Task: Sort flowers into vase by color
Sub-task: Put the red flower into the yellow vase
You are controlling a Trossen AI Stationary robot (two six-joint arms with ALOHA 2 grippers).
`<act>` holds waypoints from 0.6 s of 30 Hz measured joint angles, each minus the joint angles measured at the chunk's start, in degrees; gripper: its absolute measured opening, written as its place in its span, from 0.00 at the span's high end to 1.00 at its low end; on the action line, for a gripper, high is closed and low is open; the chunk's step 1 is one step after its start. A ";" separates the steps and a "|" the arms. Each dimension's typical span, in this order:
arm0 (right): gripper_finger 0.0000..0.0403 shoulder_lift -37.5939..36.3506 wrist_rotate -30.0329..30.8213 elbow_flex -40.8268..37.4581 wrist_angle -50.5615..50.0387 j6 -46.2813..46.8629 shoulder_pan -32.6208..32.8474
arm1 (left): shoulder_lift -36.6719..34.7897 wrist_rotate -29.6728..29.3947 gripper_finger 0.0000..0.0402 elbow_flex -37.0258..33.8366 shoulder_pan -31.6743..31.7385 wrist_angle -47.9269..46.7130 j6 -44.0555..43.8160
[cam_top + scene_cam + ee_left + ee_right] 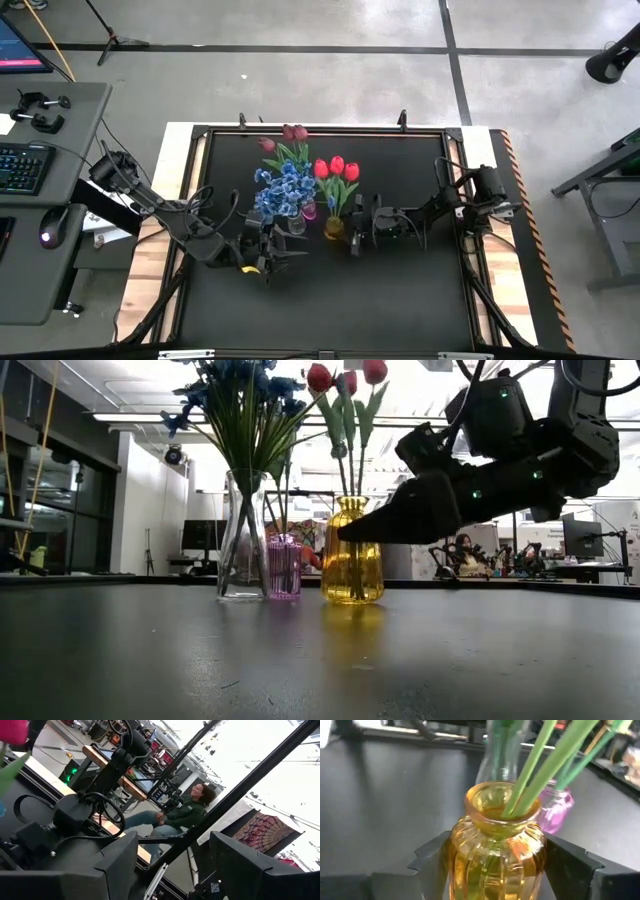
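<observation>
Beside the yellow vase (334,228), pink vase (309,211), clear vase (296,224).

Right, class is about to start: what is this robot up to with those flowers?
It is sorting flowers by colour. The right gripper sits open around the yellow vase holding the red tulips. Blue blossoms stand in the clear vase, with a pink vase between it and the yellow one. The left gripper waits open nearby.

Three vases (352,555) stand side by side mid-table; flowers (290,185) in each; right gripper (492,865) straddles one.
</observation>
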 joint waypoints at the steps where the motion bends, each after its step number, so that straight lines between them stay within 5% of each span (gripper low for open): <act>1: 0.34 0.00 -0.93 0.00 0.00 -1.82 -0.15 | 0.00 0.00 0.42 -0.02 0.00 -0.10 0.00; 13: 0.29 0.13 6.66 0.15 -0.44 -0.83 -0.46 | 0.02 -0.02 0.42 -0.01 0.00 -0.07 1.55; 18: 0.29 -0.23 3.25 0.15 -0.87 -2.13 -0.28 | 0.02 -0.02 0.42 -0.02 0.02 -0.03 1.55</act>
